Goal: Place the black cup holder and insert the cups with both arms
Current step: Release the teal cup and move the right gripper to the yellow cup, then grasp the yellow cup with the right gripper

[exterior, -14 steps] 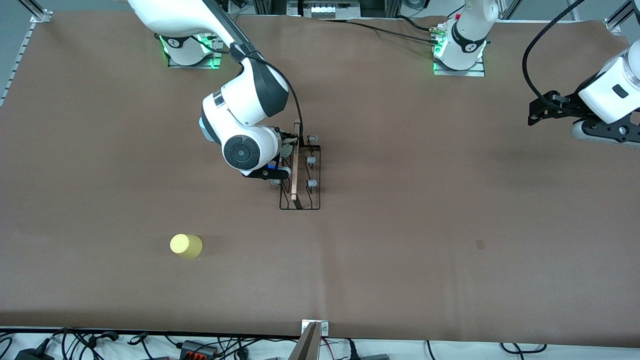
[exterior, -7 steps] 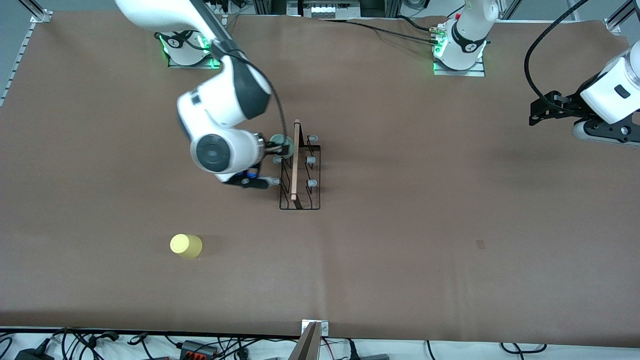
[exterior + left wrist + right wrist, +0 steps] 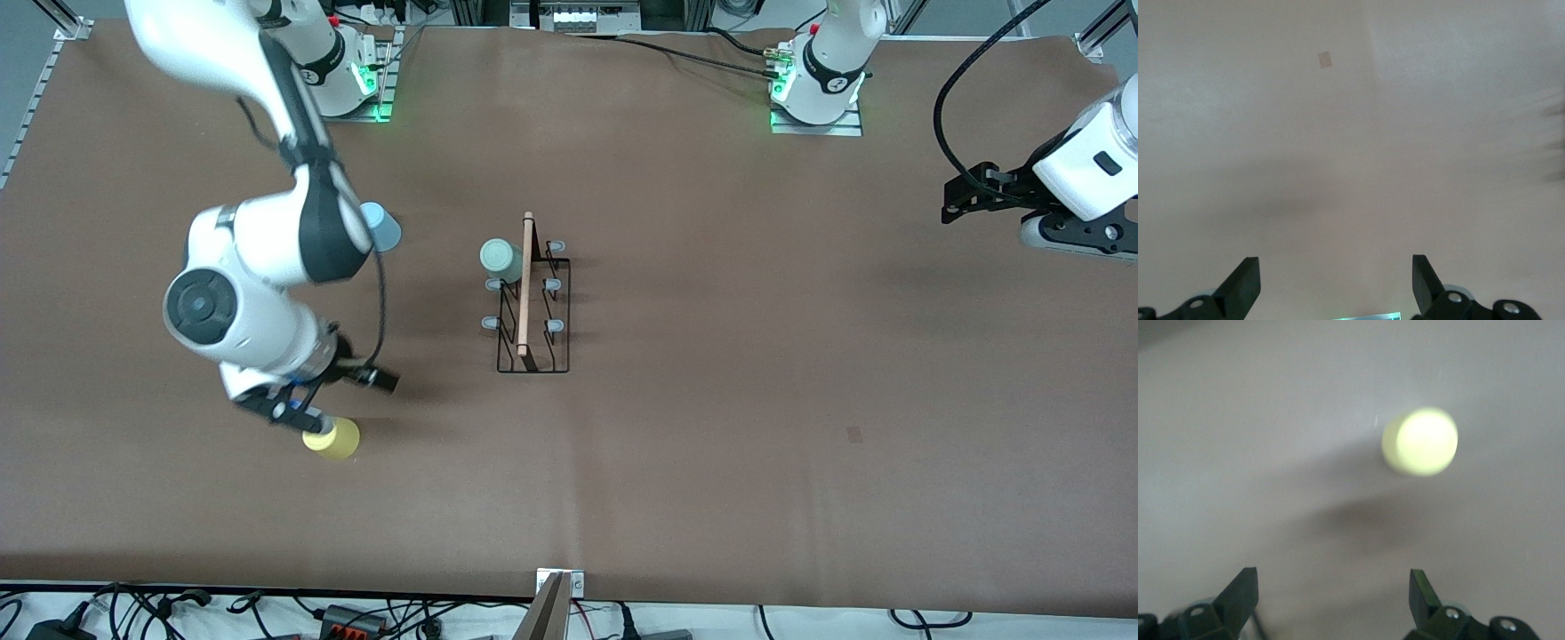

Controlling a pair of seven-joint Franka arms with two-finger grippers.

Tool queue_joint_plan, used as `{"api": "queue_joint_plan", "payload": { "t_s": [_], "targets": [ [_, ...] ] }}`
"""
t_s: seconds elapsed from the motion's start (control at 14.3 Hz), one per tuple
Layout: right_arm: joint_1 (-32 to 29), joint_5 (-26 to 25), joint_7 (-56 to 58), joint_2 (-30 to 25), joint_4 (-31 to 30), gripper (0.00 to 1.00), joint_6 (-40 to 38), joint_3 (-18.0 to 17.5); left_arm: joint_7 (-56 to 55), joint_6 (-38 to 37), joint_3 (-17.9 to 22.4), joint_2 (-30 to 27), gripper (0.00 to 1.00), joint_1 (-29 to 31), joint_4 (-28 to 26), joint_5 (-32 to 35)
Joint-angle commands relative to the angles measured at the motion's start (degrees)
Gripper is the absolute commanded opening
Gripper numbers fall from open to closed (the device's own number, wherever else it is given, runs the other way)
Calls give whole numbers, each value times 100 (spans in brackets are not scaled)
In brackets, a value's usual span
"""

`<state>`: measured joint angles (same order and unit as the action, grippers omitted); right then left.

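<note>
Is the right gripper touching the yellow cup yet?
Apart. The right wrist view shows the yellow cup well clear of the right gripper, whose open jaws hold nothing.

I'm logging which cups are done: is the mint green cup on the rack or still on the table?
On the rack: the mint green cup sits over a peg of the black cup holder, beside its wooden handle.

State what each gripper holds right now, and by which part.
Nothing is held. The right gripper hangs open over the table near the yellow cup, jaws apart and empty. The left gripper waits open over bare table.
</note>
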<state>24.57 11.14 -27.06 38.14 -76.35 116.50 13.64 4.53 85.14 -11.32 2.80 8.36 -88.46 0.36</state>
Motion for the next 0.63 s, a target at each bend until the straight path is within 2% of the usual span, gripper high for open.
{"api": "queue_joint_plan", "payload": {
  "t_s": [0.0, 0.14, 0.56],
  "targets": [
    [-311, -356, 830, 404, 252, 100, 547, -2, -40, -58, -2, -34, 100, 34, -5, -106],
    [-479, -332, 1368, 598, 226, 100, 566, -11, -31, -58, -2, -34, 100, 34, -5, -115],
    [-515, -402, 1713, 897, 235, 100, 645, -11, -40, -58, -2, -34, 100, 34, -5, -115]
  ]
}}
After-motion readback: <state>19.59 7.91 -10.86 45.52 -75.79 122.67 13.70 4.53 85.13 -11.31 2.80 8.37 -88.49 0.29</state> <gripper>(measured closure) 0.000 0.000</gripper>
